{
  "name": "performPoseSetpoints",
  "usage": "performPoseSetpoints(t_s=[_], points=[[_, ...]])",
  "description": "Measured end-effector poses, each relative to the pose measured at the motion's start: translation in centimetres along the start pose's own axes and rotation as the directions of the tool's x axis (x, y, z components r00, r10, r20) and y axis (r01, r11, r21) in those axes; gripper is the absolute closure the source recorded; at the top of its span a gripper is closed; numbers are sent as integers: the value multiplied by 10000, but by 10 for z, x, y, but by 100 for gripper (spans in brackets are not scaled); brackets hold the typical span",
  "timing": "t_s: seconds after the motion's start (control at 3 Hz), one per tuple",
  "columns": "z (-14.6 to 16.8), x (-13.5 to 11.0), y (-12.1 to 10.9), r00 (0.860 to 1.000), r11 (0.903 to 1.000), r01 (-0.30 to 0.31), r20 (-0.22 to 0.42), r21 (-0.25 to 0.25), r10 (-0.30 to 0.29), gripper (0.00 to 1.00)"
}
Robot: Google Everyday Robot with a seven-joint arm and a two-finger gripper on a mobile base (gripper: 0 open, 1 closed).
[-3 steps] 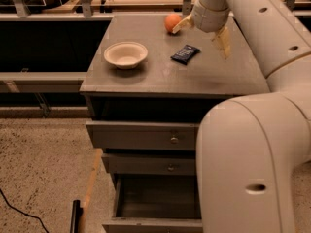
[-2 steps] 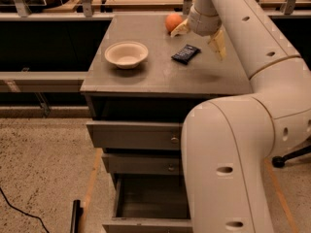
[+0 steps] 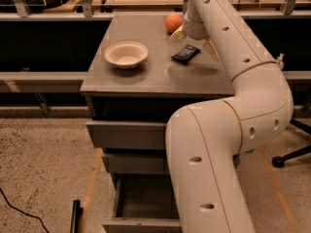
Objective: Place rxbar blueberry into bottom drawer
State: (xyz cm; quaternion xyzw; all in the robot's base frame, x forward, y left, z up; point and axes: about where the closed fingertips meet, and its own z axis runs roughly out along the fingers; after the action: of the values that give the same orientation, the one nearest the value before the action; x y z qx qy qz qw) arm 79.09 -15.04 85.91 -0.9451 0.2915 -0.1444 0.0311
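The rxbar blueberry (image 3: 185, 54), a small dark navy bar, lies flat on the grey cabinet top (image 3: 146, 76), right of the middle. My gripper (image 3: 194, 42) hangs just above and behind the bar, open and empty. One finger (image 3: 176, 34) points to the bar's left and the other (image 3: 212, 50) to its right. The bottom drawer (image 3: 146, 203) is pulled open below, showing a dark interior. My arm covers the drawer's right part.
A cream bowl (image 3: 126, 55) sits on the left of the cabinet top. An orange fruit (image 3: 173, 22) sits at the back, just left of the gripper. The top drawer is partly open, the middle one closed. My big arm segment (image 3: 209, 169) fills the lower right. A black cable (image 3: 19, 212) lies on the floor.
The gripper has moved down and a little toward the bar, with its fingers now straddling it. The bar, bowl and fruit have not moved.
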Motion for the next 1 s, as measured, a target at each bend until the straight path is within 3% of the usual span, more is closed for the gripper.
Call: performPoseSetpoints(t_s=[0.33, 1.0], points=[[14, 3, -4, 9995, 9993, 280, -125, -267, -283, 0], [28, 1, -9, 9946, 9919, 1004, -182, -783, -1021, 48]])
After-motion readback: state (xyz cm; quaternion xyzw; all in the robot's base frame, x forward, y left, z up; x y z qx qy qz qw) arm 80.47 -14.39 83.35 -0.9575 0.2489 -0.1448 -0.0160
